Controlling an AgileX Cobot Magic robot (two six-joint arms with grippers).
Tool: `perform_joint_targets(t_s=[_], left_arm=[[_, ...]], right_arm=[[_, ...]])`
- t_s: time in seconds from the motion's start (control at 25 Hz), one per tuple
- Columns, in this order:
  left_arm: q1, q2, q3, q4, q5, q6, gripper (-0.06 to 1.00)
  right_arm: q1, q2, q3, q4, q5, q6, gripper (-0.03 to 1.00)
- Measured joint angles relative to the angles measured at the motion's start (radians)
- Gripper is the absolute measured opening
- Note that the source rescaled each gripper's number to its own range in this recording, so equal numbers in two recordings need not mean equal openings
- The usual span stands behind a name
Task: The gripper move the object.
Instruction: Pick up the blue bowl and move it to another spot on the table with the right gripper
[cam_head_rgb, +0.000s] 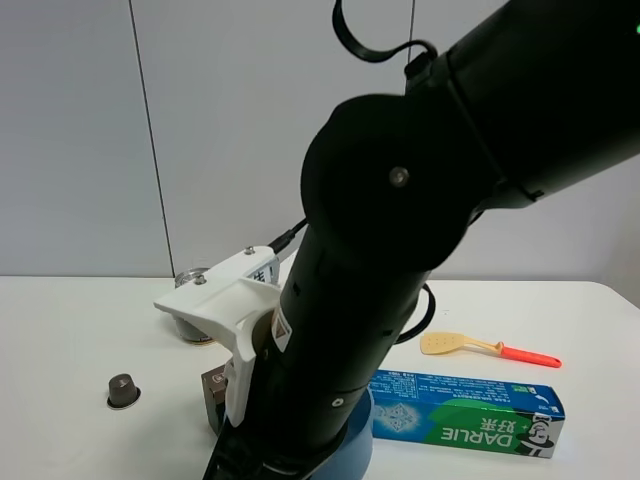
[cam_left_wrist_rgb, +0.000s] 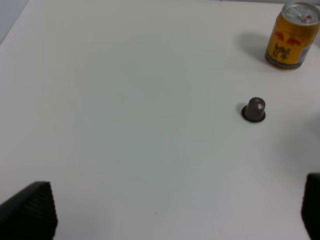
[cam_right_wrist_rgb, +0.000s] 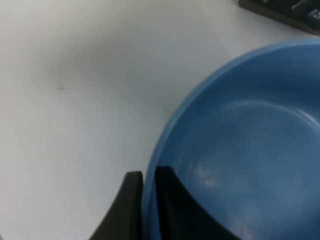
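**Exterior high view.** We log a thick dark grey robot arm (cam_head_rgb: 400, 250) crossing from the upper right down to the bottom middle. It carries a white mounting bracket (cam_head_rgb: 225, 300) low on its length. Its claw is hidden here, so this view does not give its state.

A round matte blue plastic bowl (cam_head_rgb: 352, 448) lies under the arm's end, toward the near edge of the white tabletop (cam_head_rgb: 70, 330). Only a slice of its rim shows. Just beside the bowl, toward the right edge, lies a long green-and-blue cardboard toothpaste box (cam_head_rgb: 465, 410). Beyond the box is a yellow spatula with a red handle (cam_head_rgb: 485, 348). A small dark brown coffee capsule (cam_head_rgb: 123, 390) stands toward the left edge. A metal drink can (cam_head_rgb: 190, 276) is mostly hidden behind the bracket.

**Left wrist view.** The left gripper (cam_left_wrist_rgb: 172, 212) is spread wide over bare tabletop, with nothing between its black textured fingertips (cam_left_wrist_rgb: 30, 212). The capsule (cam_left_wrist_rgb: 254, 110) and the can (cam_left_wrist_rgb: 291, 36), yellow with red markings, stand well apart from it and from each other.

**Right wrist view.** The right gripper (cam_right_wrist_rgb: 149, 202) is clamped on the bowl (cam_right_wrist_rgb: 250, 140). One black finger (cam_right_wrist_rgb: 131, 210) is outside the rim and the other inside, with the wall pinched between them. We cannot tell whether the bowl rests on the tabletop or is lifted. A dark box corner (cam_right_wrist_rgb: 280, 10) shows past the bowl.
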Motion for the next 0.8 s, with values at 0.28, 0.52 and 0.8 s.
perform_joint_targets(t_s=[0.28, 0.52, 0.8], left_arm=[[0.000, 0.000, 0.000, 0.000, 0.000, 0.000, 1.00], [0.000, 0.000, 0.000, 0.000, 0.000, 0.000, 1.00], [0.000, 0.000, 0.000, 0.000, 0.000, 0.000, 1.00]], right_arm=[[0.000, 0.043, 0.000, 0.001, -0.026, 0.000, 0.00], [0.000, 0.078, 0.000, 0.000, -0.042, 0.000, 0.00], [0.000, 0.114, 0.000, -0.003, -0.120, 0.000, 0.00]])
